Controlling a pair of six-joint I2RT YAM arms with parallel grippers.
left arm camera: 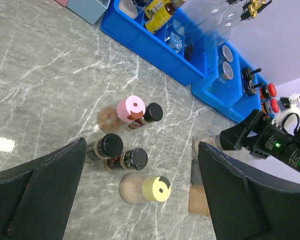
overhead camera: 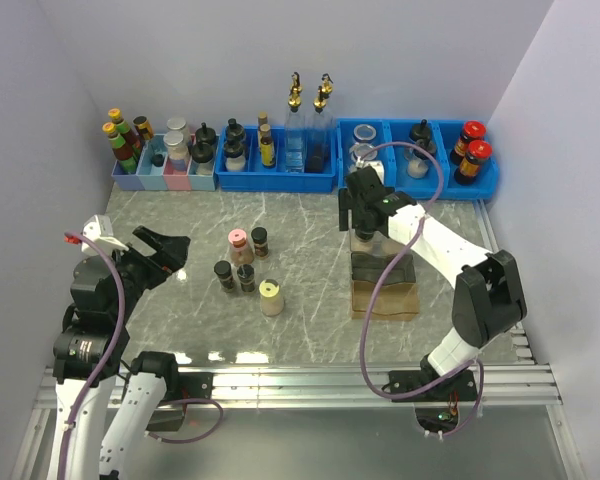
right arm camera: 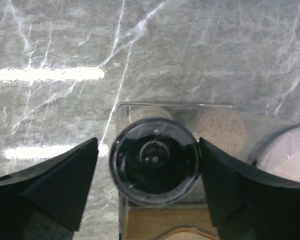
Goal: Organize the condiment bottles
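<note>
Several condiment bottles stand grouped mid-table: a pink-lidded one (overhead camera: 239,241), three black-lidded ones (overhead camera: 260,239) (overhead camera: 223,271) (overhead camera: 246,276) and a pale-yellow-lidded one (overhead camera: 270,295). My left gripper (overhead camera: 166,248) hovers open to their left; in the left wrist view it (left arm camera: 142,200) frames the yellow-lidded jar (left arm camera: 156,188) from above. My right gripper (overhead camera: 363,233) is over the back step of a clear tiered rack (overhead camera: 385,290). In the right wrist view a black-lidded jar (right arm camera: 154,160) stands on the rack between the open jaws of my right gripper (right arm camera: 148,145), with a gap at the left finger. A beige-filled jar (right arm camera: 222,131) stands beside it.
Blue bins (overhead camera: 276,180) line the back wall with tall gold-spouted bottles (overhead camera: 295,125), more jars and red-capped dark bottles (overhead camera: 470,150). Pastel bins (overhead camera: 160,178) with small bottles sit at the back left. Walls close in on both sides.
</note>
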